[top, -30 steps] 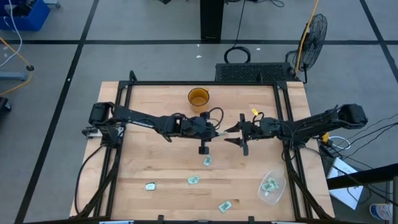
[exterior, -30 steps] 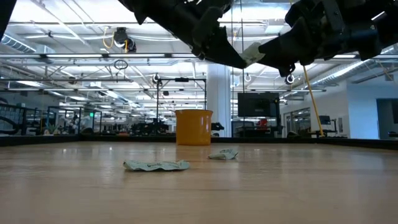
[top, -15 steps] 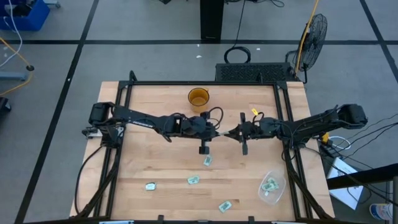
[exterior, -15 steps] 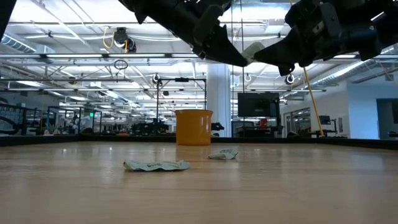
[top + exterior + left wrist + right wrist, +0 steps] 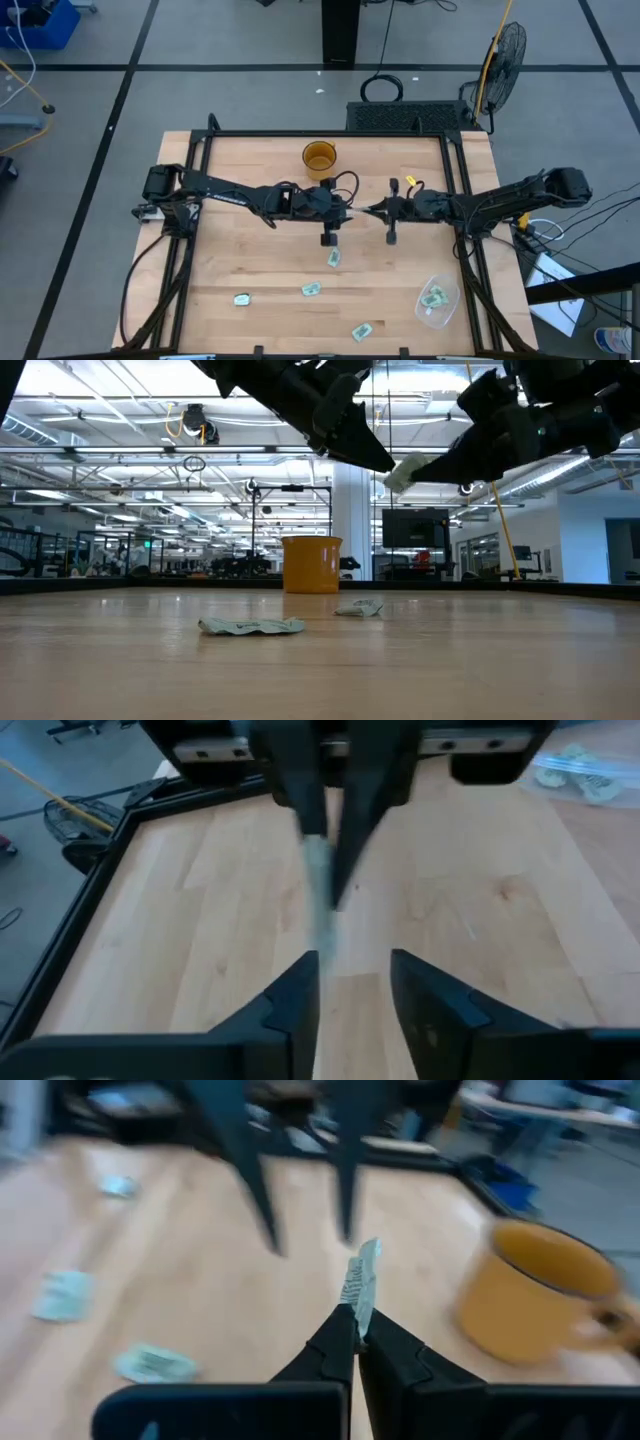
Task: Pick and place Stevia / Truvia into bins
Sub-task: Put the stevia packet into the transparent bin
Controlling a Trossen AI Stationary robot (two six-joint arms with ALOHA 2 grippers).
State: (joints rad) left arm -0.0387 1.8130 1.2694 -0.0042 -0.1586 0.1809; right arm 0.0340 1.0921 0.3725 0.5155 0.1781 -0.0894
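Flat paper sachet (image 5: 362, 1285) in right pincer (image 5: 356, 1323)

Open-plan robotics lab: ceiling trusses (image 5: 150, 455), monitor (image 5: 414, 528), floor fan (image 5: 502, 55).

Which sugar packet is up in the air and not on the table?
The sachet pinched in the right gripper fingers, held above the table between both arms. The other sachets lie flat on the wood or in the clear tub.
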